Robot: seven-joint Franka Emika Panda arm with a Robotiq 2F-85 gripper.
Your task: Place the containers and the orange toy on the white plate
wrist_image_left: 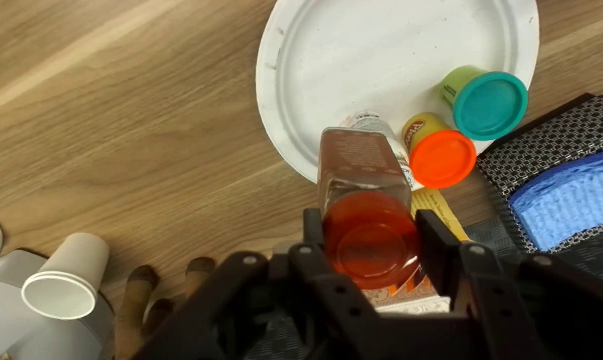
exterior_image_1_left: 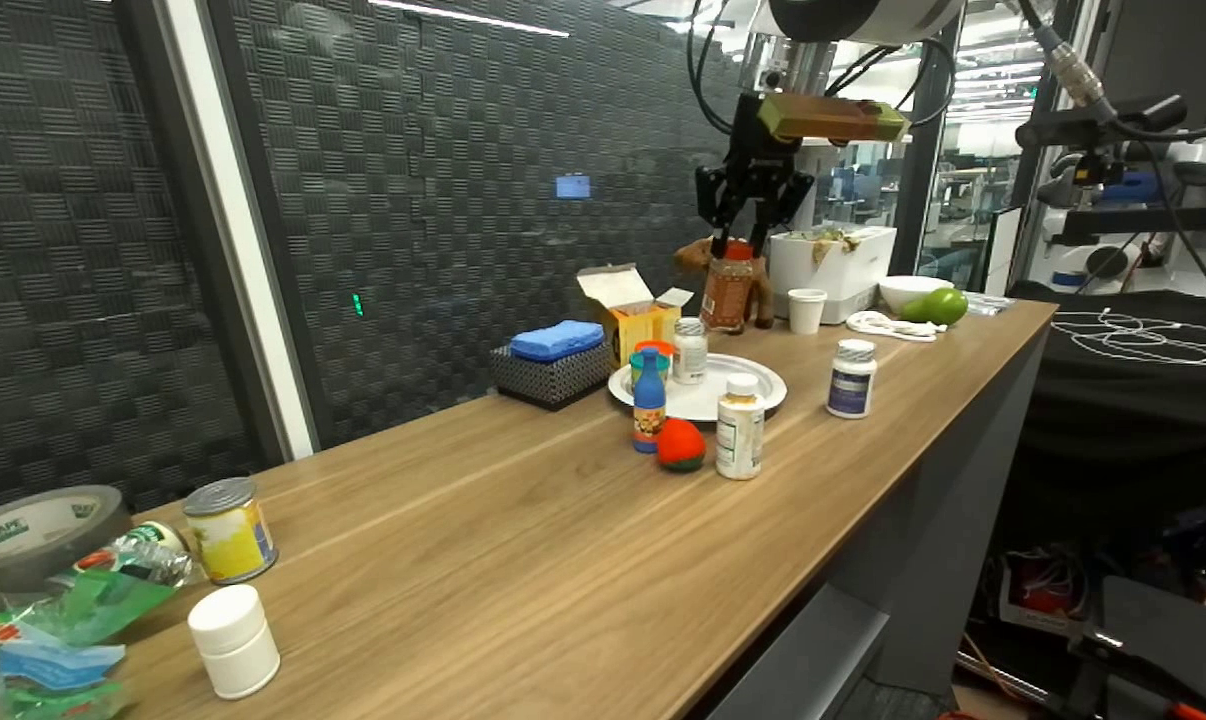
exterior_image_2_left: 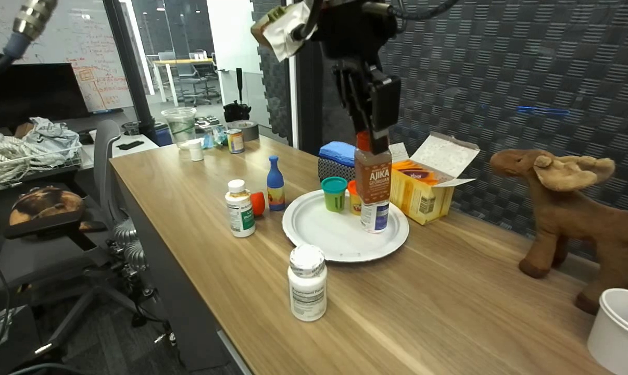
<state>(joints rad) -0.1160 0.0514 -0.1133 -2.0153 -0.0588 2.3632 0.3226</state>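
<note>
My gripper is shut on the red lid of a clear ajika bottle, held upright, seemingly in the air by the plate's edge. The white plate bears a green cup with teal lid, an orange-lidded cup and a white bottle with bluish label, partly hidden by the ajika bottle in the wrist view. The red-orange ball toy lies on the table beside a blue bottle. A green-labelled white bottle and a blue-labelled white bottle stand off the plate.
An open yellow box and a patterned box with blue cloth stand behind the plate. A brown moose toy and a white paper cup are near the arm. A white jar and a can stand far off.
</note>
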